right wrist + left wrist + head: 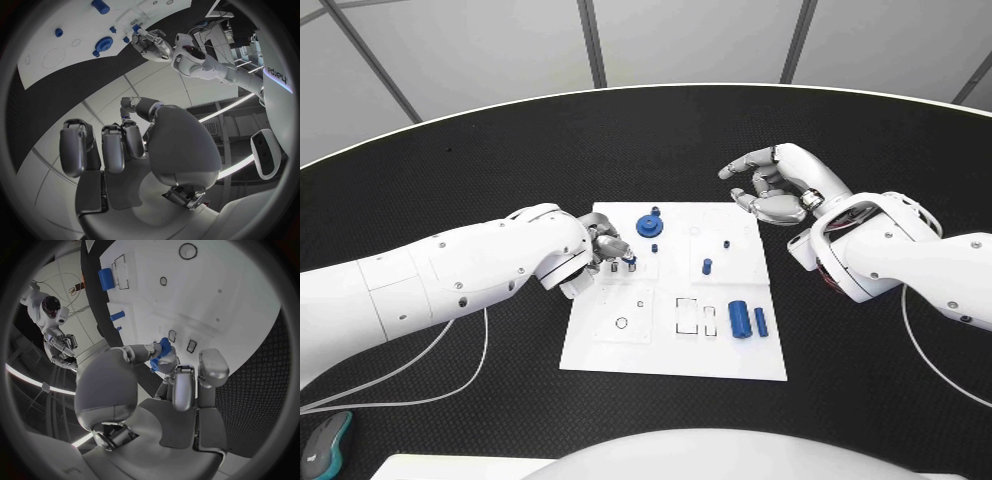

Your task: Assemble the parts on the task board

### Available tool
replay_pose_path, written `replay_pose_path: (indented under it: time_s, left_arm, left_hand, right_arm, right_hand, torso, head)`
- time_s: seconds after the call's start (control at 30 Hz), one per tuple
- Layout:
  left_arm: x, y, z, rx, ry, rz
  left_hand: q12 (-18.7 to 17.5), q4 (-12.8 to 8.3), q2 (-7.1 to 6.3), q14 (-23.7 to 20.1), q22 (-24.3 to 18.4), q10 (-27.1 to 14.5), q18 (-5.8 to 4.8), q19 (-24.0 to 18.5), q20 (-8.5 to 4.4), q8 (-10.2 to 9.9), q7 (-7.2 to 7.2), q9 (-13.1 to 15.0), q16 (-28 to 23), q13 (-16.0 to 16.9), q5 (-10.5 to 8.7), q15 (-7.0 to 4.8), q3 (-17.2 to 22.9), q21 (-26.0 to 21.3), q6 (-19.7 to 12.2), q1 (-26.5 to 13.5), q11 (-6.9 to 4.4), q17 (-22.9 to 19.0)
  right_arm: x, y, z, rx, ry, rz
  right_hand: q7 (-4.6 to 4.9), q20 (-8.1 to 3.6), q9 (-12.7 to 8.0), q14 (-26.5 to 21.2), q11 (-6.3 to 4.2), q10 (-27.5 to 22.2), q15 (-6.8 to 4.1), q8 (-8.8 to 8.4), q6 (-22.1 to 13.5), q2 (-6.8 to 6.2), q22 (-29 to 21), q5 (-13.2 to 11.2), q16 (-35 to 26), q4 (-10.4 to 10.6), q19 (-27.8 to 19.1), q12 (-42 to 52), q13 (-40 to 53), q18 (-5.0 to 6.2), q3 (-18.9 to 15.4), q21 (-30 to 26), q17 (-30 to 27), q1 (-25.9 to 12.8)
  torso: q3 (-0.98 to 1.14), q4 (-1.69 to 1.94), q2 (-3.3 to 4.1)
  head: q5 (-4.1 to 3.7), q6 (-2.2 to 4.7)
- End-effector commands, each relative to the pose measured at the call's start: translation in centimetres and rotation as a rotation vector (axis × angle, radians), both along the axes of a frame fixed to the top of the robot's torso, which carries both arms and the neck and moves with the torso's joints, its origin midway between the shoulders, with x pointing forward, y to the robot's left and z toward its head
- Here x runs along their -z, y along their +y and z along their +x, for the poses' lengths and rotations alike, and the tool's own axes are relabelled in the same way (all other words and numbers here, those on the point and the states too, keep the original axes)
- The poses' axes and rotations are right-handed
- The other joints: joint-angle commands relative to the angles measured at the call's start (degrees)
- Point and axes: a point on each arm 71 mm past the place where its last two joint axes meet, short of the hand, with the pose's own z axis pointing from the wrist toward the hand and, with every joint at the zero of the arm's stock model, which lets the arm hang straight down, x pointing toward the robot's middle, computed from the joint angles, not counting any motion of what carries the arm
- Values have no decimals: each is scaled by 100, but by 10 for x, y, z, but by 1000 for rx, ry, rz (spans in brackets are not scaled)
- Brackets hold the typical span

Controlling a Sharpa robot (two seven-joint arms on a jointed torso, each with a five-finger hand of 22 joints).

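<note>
The left hand (164, 371), nearest the left wrist camera, pinched a small blue part (161, 351) over the task board (733, 355) at centre left, needing a straight descent, while the right hand (769, 185) waited empty, fingers curled.

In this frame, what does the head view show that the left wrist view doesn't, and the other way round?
The head view alone gives the whole task board, with the round blue part near its far edge and two blue cylinders lying side by side near its right edge. The left wrist view alone gives a close look at the small blue part pinched in the left hand's fingertips over the board, near two small rectangular slots. Both show the left hand and the right hand, which holds nothing.
</note>
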Motion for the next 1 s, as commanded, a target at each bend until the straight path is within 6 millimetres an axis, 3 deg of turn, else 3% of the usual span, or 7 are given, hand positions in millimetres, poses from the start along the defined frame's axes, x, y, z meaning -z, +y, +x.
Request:
replay_pose_path:
  time_s: [0.03,1.0]
  left_arm:
    - [1,-1,0,2,-3,4]
    - [5,-5,3,27,15,47]
  left_hand:
    - [27,-74,50,428,5,63,-51,57,0,464,-325,15,36,5,37,-28,38,38,367,13,-25,810]
    - [51,-78,24,434,34,116,-57,73,-13,479,-344,-4,45,71,14,-42,-40,58,401,-28,-41,824]
  right_arm:
    - [0,0,0,-1,0,0]
    - [0,2,0,-5,3,-1]
  right_hand:
    - [18,44,-9,451,8,-22,31,-39,39,-42,796,19,-16,-31,251,-20,463,56,18,-33,880,-2]
    - [22,51,-11,452,12,-16,36,-39,61,-46,797,26,-14,-36,250,-15,469,56,28,-33,886,-11]
  torso:
    - [-1,1,-2]
    - [1,1,-6]
  head:
    - [-2,-2]
    - [-14,-42]
